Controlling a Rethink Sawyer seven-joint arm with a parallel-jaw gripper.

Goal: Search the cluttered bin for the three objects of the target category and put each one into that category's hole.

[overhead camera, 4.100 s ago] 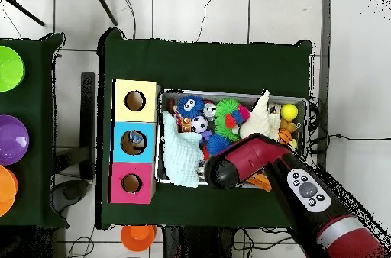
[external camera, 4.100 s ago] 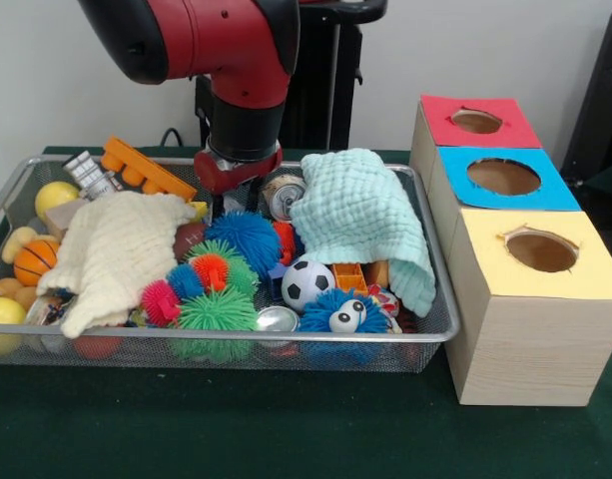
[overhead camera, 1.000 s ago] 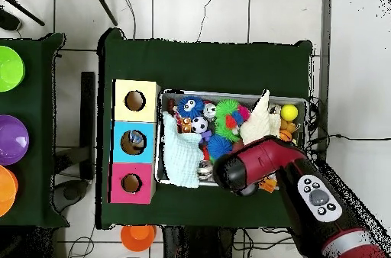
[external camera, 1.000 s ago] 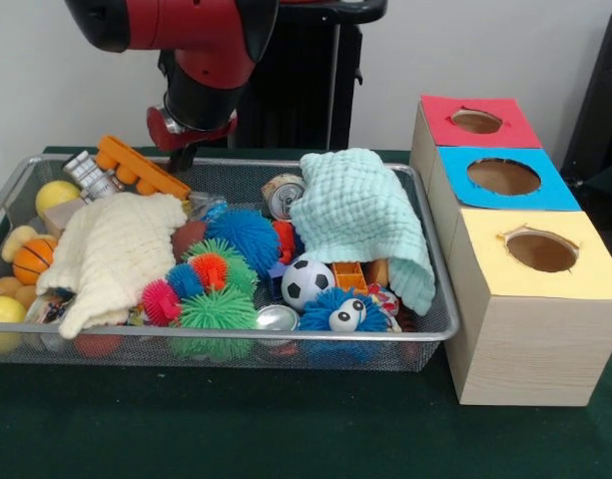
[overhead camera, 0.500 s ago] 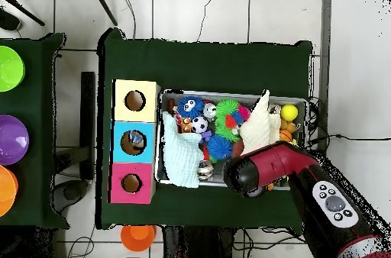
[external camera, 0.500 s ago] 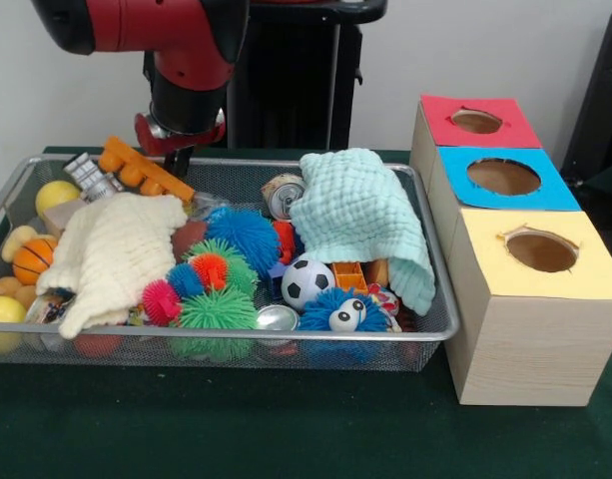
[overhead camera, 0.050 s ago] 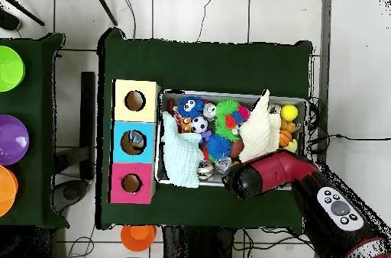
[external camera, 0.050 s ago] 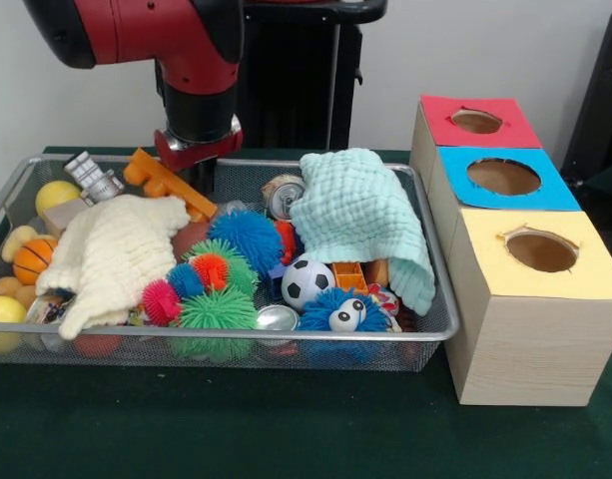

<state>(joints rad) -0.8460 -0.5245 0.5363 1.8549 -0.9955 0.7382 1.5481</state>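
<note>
A long orange toy block (external camera, 0.050 s ago: 166,185) lies tilted at the back left of the wire bin (external camera, 0.050 s ago: 440,299), one end over the cream cloth (external camera, 0.050 s ago: 111,254). My gripper (external camera, 0.050 s ago: 198,172) is down on the block's right part and looks shut on it. From above, the arm's red head (overhead camera, 0.050 s ago: 248,178) hides both the gripper and the block. Three boxes stand beside the bin, with a red hole (external camera, 0.050 s ago: 476,121), a blue hole (external camera, 0.050 s ago: 503,177) and a yellow hole (external camera, 0.050 s ago: 541,249).
The bin also holds a mint cloth (external camera, 0.050 s ago: 360,215), a soccer ball (external camera, 0.050 s ago: 306,282), a blue spiky ball (external camera, 0.050 s ago: 248,238), a green spiky ball (external camera, 0.050 s ago: 218,311), a can (external camera, 0.050 s ago: 282,195), a yellow ball (external camera, 0.050 s ago: 56,195) and a small basketball (external camera, 0.050 s ago: 34,259). Coloured bowls (overhead camera, 0.050 s ago: 11,139) sit on another table.
The gripper rose from the bin's middle and went to the back left over the orange block. In the last half second, gripper and block shifted right together.
</note>
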